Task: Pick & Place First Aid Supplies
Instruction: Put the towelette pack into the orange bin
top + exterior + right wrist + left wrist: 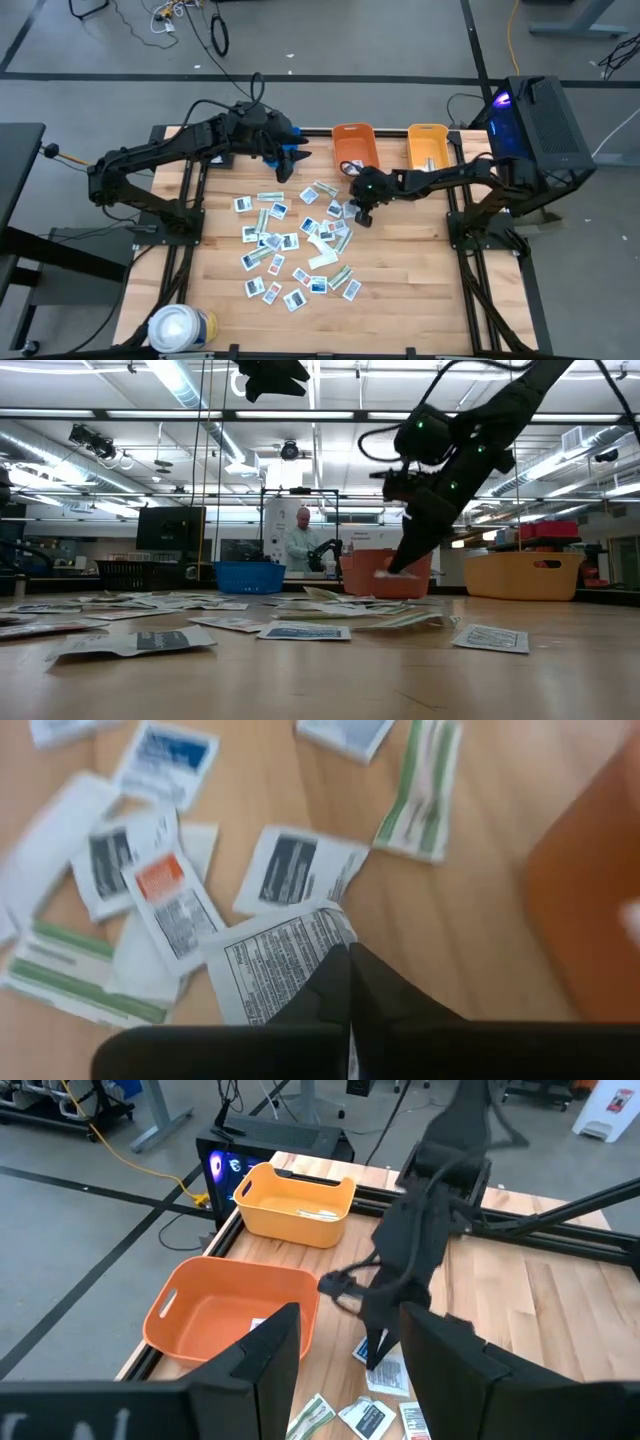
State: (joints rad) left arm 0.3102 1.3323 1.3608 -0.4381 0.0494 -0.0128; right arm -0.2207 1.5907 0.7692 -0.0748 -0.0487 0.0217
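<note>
From above we see only the right tool (362, 214) low over the scattered packets (290, 250) on the wooden bench (400, 290), but its wrist view shows the fingers closed on what seems to be a white printed packet (275, 965). The left tool (290, 160) hangs half-open and empty by the orange bin (249, 576), and the low view alone shows a person (302, 542) in the room behind.

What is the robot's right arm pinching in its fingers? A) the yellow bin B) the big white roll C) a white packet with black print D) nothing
C: in the right wrist view the right gripper has its fingers shut on the edge of a white packet with black print.
</note>
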